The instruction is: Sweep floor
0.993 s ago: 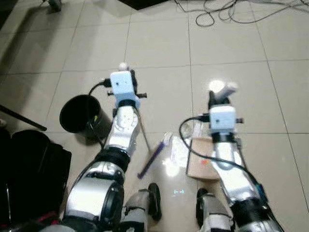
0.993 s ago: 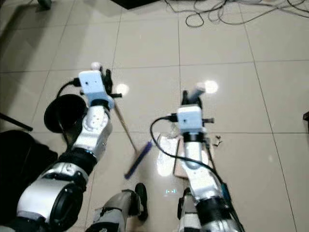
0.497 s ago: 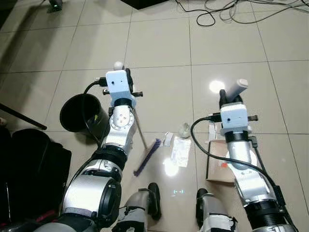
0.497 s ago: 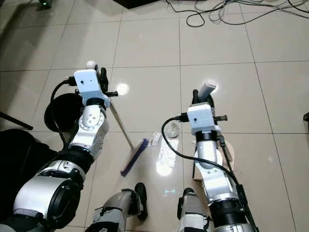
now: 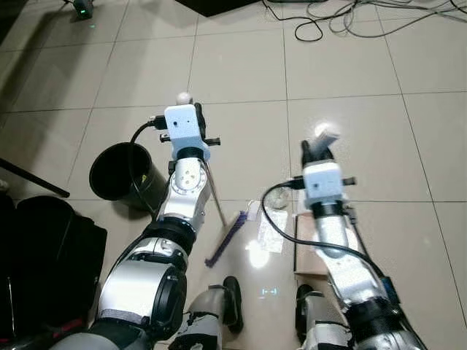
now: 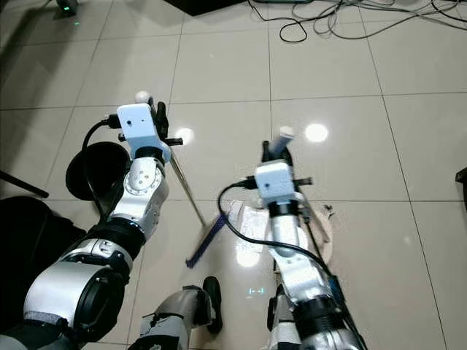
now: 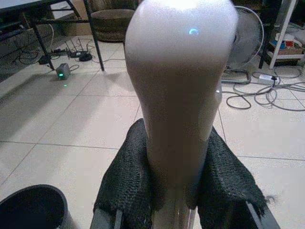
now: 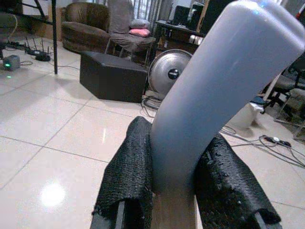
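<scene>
A: Floor (image 5: 343,73) first — glossy tile, wide open ahead; cables (image 5: 343,18) far end. Black bin (image 5: 120,171) just left of the L arm.

B: Dustpan (image 6: 321,233)?

A: Flat on the tile under the R arm. R gripper (image 8: 183,157) jaws pinch its grey handle (image 8: 224,81). Stiff, light, prob slick plastic, so grip low.

B: Broom (image 5: 219,219)?

A: L gripper (image 7: 174,164) jaws clamped round its rounded top. Thin shaft slants down, purple bristle head on the floor btwn the arms. Light but long, so the head will swing.

B: Litter?

A: Wrappers (image 5: 270,230) just beside the bristles, near the pan edge. Soft, flimsy; short strokes.
</scene>
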Controlling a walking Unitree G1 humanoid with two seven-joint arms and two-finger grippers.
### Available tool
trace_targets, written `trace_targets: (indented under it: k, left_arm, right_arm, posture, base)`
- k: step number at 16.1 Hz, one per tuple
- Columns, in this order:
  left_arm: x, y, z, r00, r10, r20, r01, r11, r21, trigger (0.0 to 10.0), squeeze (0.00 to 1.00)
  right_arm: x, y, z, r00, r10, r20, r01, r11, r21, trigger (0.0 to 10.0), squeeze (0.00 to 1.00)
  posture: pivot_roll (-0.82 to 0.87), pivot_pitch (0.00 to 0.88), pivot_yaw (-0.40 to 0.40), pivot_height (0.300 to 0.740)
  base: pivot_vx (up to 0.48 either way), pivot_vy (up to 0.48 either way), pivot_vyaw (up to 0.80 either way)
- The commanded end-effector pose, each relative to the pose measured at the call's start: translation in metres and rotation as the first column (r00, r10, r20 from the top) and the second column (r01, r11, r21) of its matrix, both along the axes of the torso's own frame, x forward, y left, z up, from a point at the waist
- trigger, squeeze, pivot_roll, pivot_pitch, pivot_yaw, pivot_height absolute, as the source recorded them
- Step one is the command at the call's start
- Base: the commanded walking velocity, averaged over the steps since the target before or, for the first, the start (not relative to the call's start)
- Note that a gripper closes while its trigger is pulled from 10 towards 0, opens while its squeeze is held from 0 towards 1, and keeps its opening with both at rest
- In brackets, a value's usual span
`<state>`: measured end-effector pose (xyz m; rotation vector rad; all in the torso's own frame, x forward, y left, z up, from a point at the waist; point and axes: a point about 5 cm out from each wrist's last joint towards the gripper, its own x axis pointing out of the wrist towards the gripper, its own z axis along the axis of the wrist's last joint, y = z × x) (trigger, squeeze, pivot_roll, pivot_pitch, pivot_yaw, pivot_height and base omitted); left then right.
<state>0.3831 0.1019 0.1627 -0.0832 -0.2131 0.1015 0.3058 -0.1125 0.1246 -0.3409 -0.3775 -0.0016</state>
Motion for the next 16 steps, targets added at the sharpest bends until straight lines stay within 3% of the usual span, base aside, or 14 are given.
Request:
trace_targets:
  k: [1,6,10,16]
  left_arm:
    - [-0.001,0.002,-0.003,1.0,0.028,-0.012,-0.028,1.0,-0.001,10.0,0.0]
    - [0.001,-0.008,0.001,0.999,0.034,-0.019,-0.034,0.999,-0.022,10.0,0.0]
    - [0.006,0.002,0.006,0.998,0.053,-0.034,-0.056,0.994,-0.092,10.0,0.0]
    - [0.005,-0.012,-0.001,0.994,-0.087,-0.067,0.072,0.977,-0.2,10.0,0.0]
  right_arm:
    - [-0.005,0.008,-0.019,0.996,0.005,-0.085,-0.001,0.999,0.048,10.0,0.0]
    - [0.005,0.026,-0.01,0.997,-0.016,-0.071,0.023,0.994,0.106,10.0,0.0]
    - [0.01,0.037,-0.003,0.998,0.0,-0.06,0.008,0.99,0.14,10.0,0.0]
    - [0.008,0.034,-0.015,0.995,-0.004,-0.102,0.017,0.992,0.126,10.0,0.0]
  posture:
    - [0.11,0.315,0.172,0.74]
    - [0.09,0.295,0.172,0.74]
    - [0.1,0.302,0.167,0.74]
    - [0.11,0.292,0.165,0.74]
  base:
    - [0.0,0.0,0.0]
    - [0.0,0.0,0.0]
    - [0.0,0.0,0.0]
    - [0.0,0.0,0.0]
